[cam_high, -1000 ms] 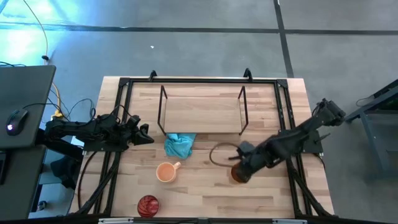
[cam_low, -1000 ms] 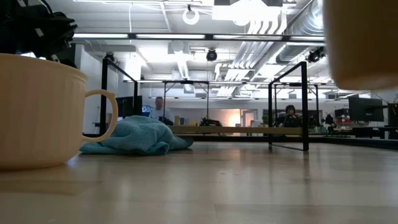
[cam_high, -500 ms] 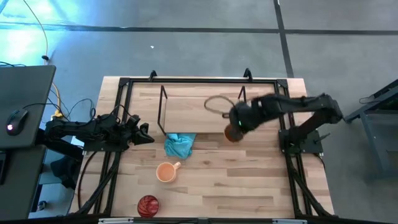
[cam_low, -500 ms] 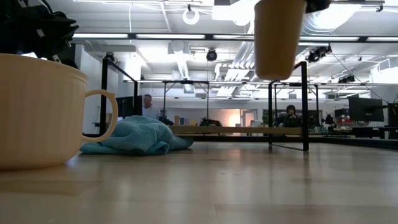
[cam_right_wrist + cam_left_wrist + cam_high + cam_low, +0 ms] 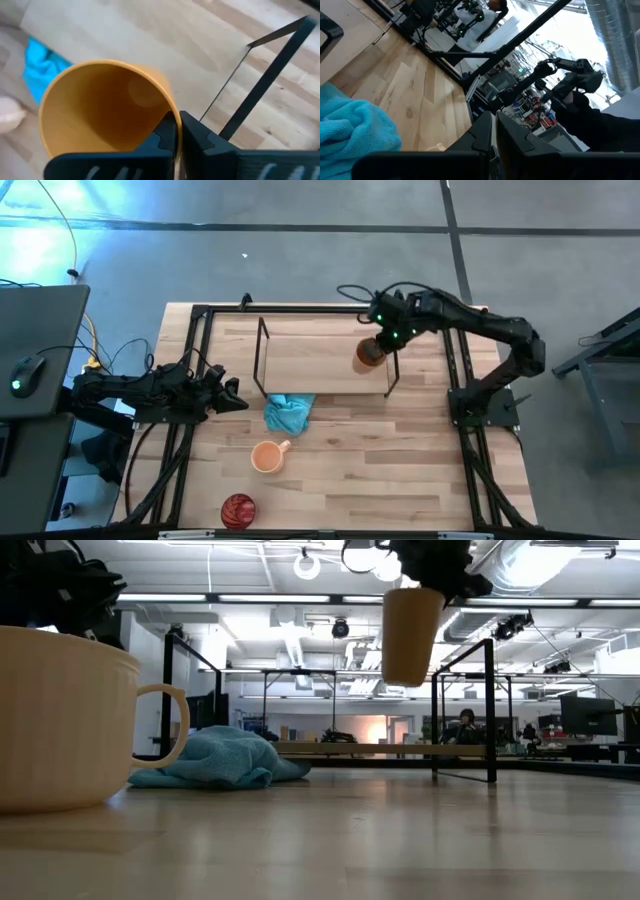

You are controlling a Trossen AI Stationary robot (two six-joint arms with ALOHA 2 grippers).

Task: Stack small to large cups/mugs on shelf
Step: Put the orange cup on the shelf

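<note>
Amber tumbler [image 5: 369, 356] hangs in the air above the right end of the shelf [image 5: 300, 360], clear of the board, pinched by its rim in the right hand [image 5: 385, 340] — fingers clamped on the wall, one inside, one outside. Judged light, rigid, smooth plastic; a rim pinch lets it swing, so lower gently. The orange mug [image 5: 266, 456] and red cup [image 5: 238, 510] stand on the bench, nearer. Mug best taken by rim or handle. Left hand [image 5: 232, 395] idle at left, fingers together, beside the teal cloth [image 5: 288, 414].
</note>
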